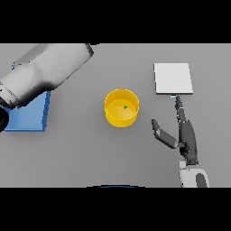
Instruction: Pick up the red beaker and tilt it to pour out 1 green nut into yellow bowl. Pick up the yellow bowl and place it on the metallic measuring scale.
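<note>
The yellow bowl (121, 108) stands upright near the middle of the table, with a small green nut (125, 107) lying inside it. To its right and farther back lies the metallic measuring scale (173, 78), a flat pale square. My right hand (187, 137) rests in front of the scale, right of the bowl and apart from it, open with fingers straight toward the scale and thumb spread toward the bowl. My left arm (45, 72) crosses the upper left; its hand is out of view. No red beaker shows.
A blue tray (29, 115) lies at the left edge, partly under my left arm.
</note>
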Available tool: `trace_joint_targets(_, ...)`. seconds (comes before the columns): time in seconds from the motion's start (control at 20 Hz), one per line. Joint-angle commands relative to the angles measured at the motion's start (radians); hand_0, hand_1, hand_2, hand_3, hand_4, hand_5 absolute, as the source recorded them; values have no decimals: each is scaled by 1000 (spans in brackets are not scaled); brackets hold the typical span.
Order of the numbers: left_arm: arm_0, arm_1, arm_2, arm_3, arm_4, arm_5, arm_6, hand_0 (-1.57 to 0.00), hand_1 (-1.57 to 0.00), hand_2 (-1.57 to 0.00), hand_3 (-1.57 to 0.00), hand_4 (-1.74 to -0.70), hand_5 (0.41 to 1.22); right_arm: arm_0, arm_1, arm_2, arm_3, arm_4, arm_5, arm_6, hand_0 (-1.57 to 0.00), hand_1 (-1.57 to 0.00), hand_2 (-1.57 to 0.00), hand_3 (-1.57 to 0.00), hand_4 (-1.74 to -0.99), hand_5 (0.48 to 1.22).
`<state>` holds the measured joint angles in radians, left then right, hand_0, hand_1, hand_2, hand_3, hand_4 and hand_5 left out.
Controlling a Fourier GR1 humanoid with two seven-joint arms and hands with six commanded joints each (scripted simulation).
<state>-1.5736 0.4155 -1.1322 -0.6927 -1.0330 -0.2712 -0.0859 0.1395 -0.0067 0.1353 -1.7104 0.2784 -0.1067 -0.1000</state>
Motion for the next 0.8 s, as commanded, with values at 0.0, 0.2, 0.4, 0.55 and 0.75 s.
trace_joint_targets(0.0, -16, 5, 31, 40, 25, -2, 16, -1571, -1571, -1515, -1300, -1709, 1221, 11, 6, 4, -5, -10, 8, -9, 1, 1, 1, 1, -1182, 593)
trace_joint_targets(0.2, -12, 57, 237, 179, 219, 22, 113, -1571, -1571, -1548, -1379, -1727, 1221, 3, 3, -2, -3, -32, 22, -1, 1, 1, 1, 1, -1199, 594)
trace_joint_targets(0.4, 71, 141, 448, 250, 450, 106, 201, -1571, -1571, -1562, -1383, -1735, 1221, 12, -13, -7, 0, -45, 37, -30, 1, 1, 1, 1, -1222, 590)
trace_joint_targets(0.55, 196, 226, 553, 190, 606, 179, 207, -1571, -1571, -1566, -1426, -1738, 1221, -7, -12, -5, 15, -36, 31, -35, 1, 1, 1, 1, -1222, 586)
trace_joint_targets(0.75, 388, 314, 659, 48, 773, 310, 361, -1571, -1571, -1569, -1432, -1740, 1221, -18, -30, -8, 25, -36, 43, -38, 1, 1, 1, 1, -1217, 599)
